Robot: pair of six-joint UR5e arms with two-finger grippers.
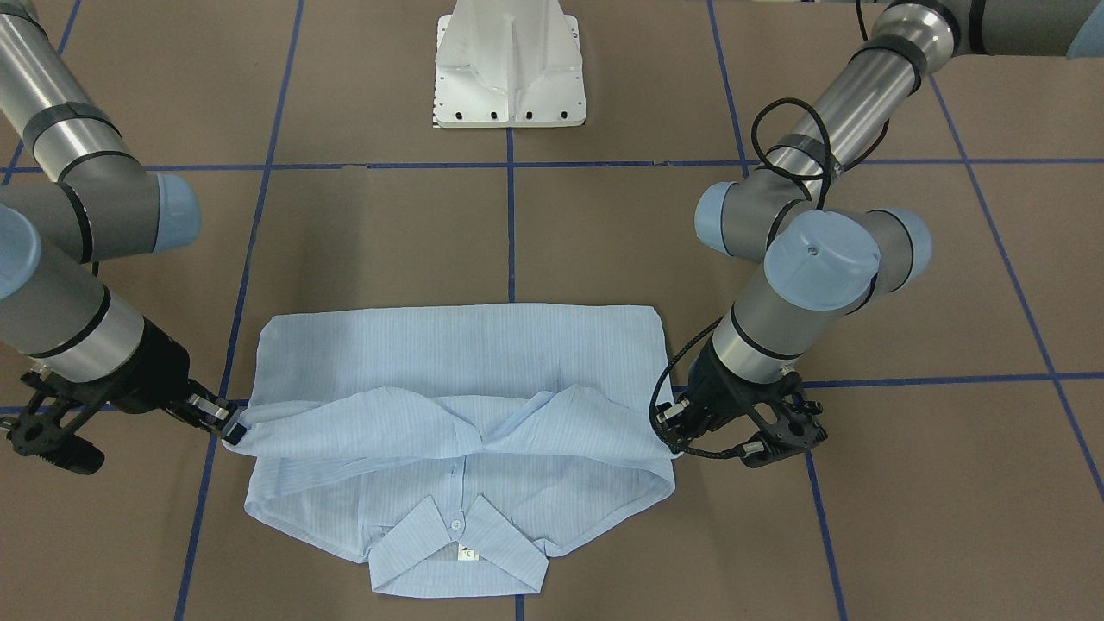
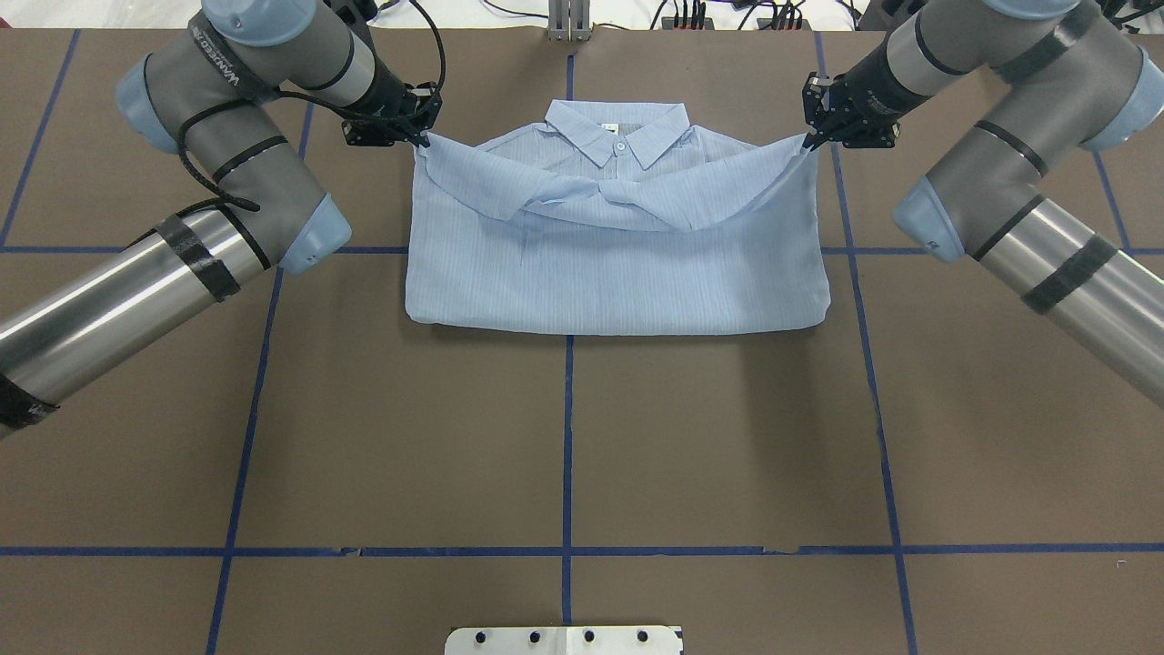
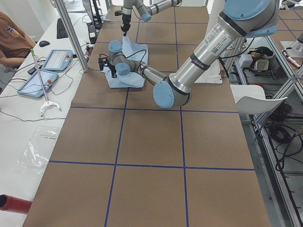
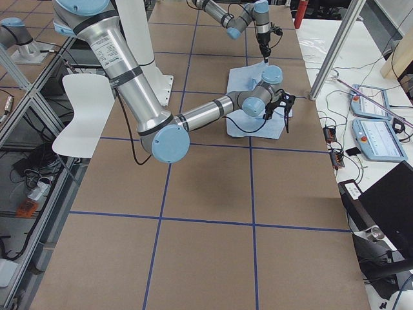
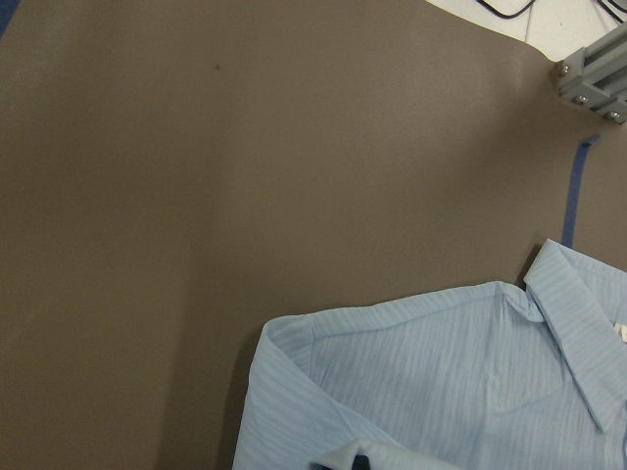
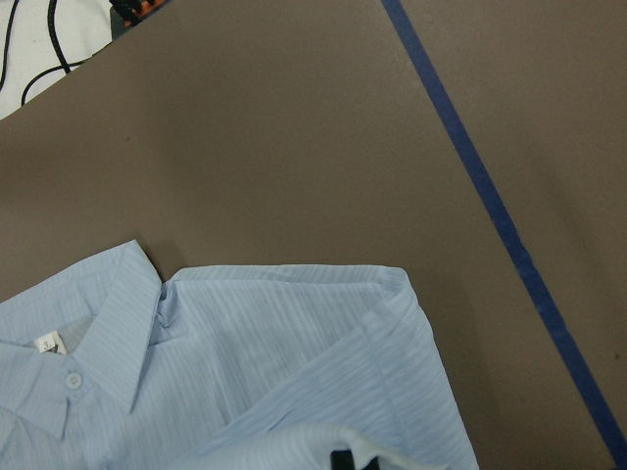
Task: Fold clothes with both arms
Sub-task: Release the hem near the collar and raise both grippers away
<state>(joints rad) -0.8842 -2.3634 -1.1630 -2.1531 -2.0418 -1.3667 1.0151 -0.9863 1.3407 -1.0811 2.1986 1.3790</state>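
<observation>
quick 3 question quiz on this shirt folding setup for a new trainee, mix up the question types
1. True or false: the left gripper is open and clear of the shirt.
2. Multiple choice: relative to the white base, the collar lies on
A) the nearer side of the shirt
B) the farther side of the shirt
C) neither, it is hidden under the fold
3. Fill in: the right gripper is shut on a raised edge of the ___.

Key: 1 false, it pinches the shirt's raised edge. 2 B. 3 shirt.
</observation>
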